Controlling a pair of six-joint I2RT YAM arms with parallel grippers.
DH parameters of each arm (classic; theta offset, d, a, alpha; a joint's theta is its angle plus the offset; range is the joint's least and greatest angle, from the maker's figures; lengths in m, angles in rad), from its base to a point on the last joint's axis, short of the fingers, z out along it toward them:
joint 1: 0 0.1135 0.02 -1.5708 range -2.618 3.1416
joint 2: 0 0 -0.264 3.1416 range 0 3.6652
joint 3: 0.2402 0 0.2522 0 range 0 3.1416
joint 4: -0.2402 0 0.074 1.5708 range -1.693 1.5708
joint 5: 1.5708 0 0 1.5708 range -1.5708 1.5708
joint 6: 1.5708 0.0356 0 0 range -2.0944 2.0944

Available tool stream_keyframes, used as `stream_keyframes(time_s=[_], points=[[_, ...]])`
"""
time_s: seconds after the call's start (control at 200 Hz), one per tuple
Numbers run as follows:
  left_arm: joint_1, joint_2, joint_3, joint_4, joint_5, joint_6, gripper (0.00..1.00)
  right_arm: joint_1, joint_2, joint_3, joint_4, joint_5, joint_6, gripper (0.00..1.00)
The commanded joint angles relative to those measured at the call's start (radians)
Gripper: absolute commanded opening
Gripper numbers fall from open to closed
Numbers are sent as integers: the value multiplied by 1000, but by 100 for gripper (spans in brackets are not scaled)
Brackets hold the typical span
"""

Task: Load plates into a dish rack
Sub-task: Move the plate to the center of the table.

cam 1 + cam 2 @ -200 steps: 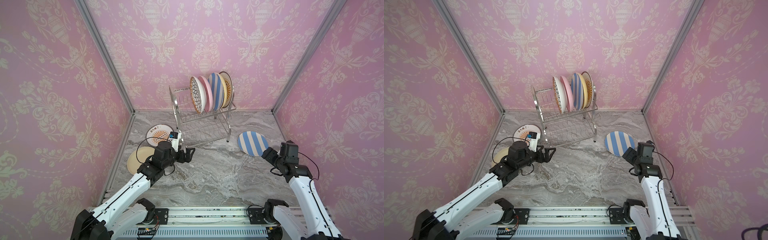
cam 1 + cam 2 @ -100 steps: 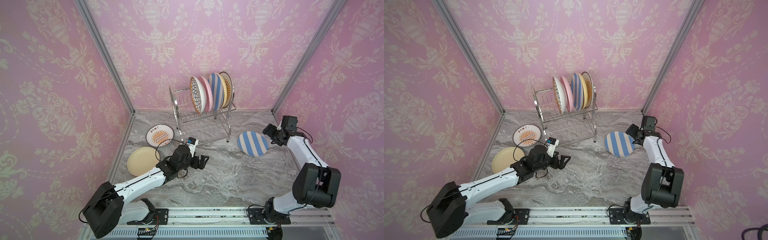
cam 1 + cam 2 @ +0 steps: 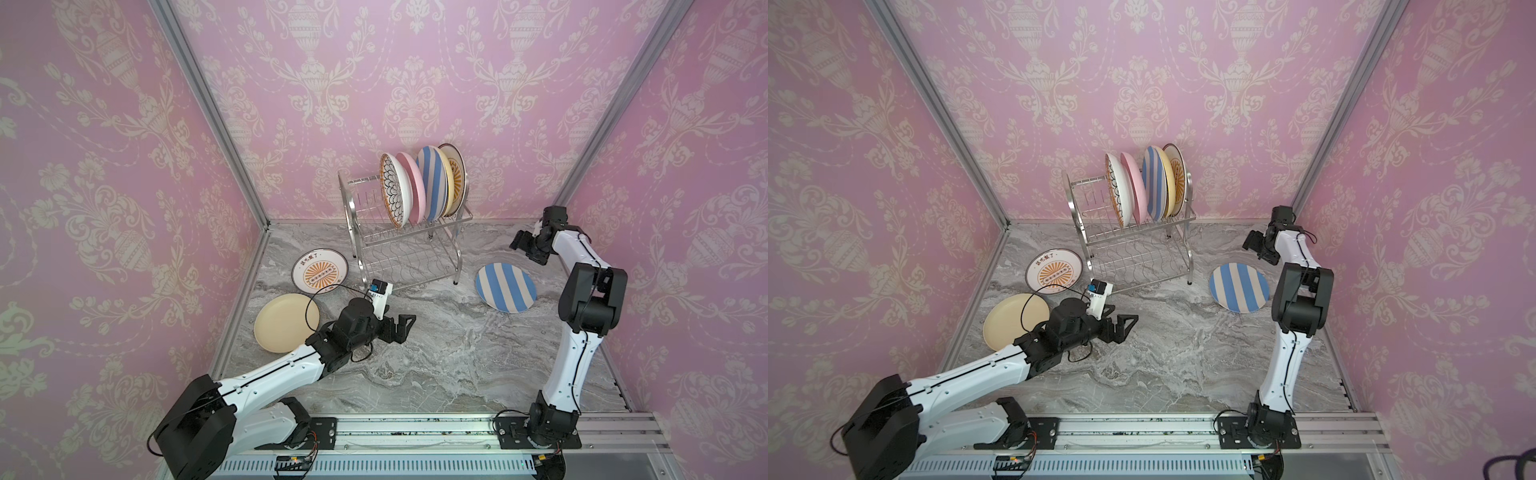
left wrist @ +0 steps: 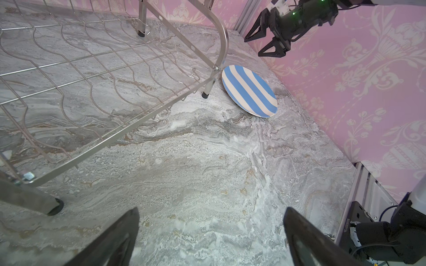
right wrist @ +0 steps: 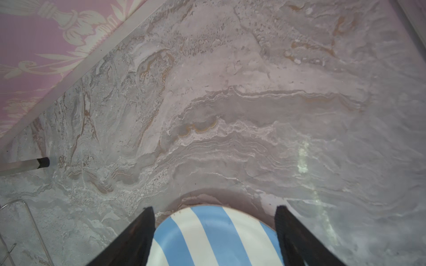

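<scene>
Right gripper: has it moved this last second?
Yes. The right gripper went from the near side of the tabletop striped plate to its far side.

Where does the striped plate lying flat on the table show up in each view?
Top view: striped plate flat on the table, right of the dish rack.
Top view: same place.
Left wrist: just beyond the rack's leg, near the pink wall.
Right wrist: partly in frame, between the fingers of the right gripper.
Shared landmark: the rack's black-footed leg nearest the plate; a rack foot shows in the right wrist too.
</scene>
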State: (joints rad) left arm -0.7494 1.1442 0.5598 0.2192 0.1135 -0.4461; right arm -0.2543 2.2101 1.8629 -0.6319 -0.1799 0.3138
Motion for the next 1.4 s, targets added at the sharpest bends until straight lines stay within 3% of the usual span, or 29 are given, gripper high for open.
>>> stream_keyframes(time_s=[0.0,0.3,0.776,1.396], points=[[-6,-27,-14,13,-3,15,99,6,51,81,-106,-37,-40,83],[-4,-55,-22,-27,-55,22,99,26,115,99,-141,-29,-84,82],[8,-86,-13,-110,-106,39,99,67,61,-33,-101,-59,-123,80],[8,-11,-31,-60,-58,35,99,209,-387,-670,76,-116,-52,80]])
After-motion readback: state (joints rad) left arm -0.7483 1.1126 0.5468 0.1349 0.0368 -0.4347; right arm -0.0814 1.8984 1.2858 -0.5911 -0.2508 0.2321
